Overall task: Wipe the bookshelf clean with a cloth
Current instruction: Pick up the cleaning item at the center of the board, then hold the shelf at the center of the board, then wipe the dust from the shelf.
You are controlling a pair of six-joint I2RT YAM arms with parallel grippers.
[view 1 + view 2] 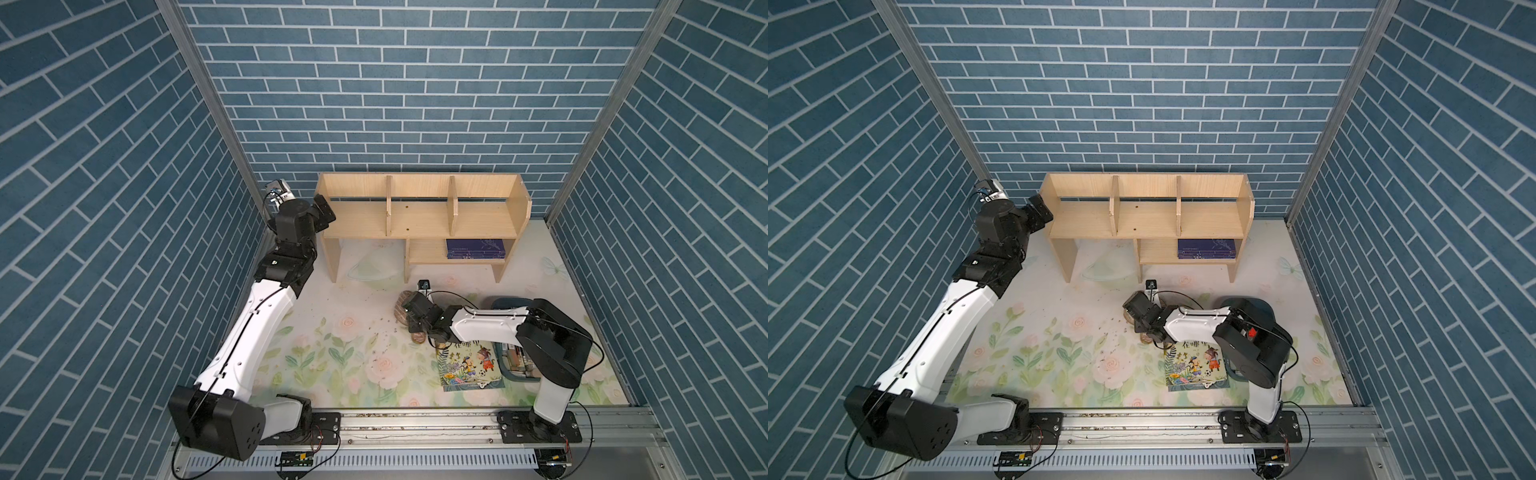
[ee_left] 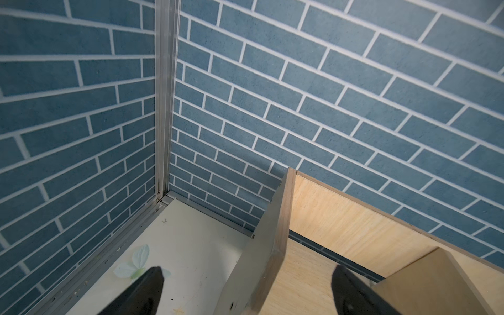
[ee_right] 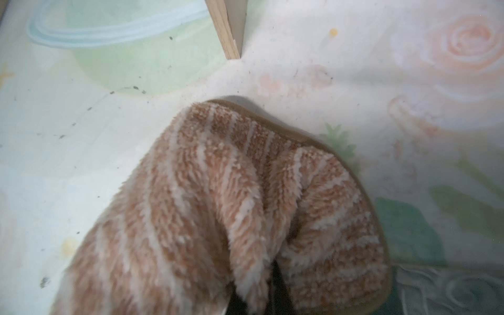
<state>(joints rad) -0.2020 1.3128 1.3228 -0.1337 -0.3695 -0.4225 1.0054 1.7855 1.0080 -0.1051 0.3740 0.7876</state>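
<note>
The right jaws are clenched on the cloth, pinching a raised fold near its middle while the rest of it lies bunched on the bench. The cloth sits in front of the bookshelf, just short of its middle leg. The left jaws stand released, astride the bookshelf's left end panel, one finger outside it and one inside the end compartment.

The step in hand looks like lifting the cloth for the first pass. The right arm should rise straight up until the trailing hem clears the bench, so it does not drag through the dark crumbs in front of the bookshelf. Enough fabric should hang below the jaws that cloth, not metal, meets the wood. Closing the left jaws on the end panel first would probably keep the light bookshelf from sliding.
</note>
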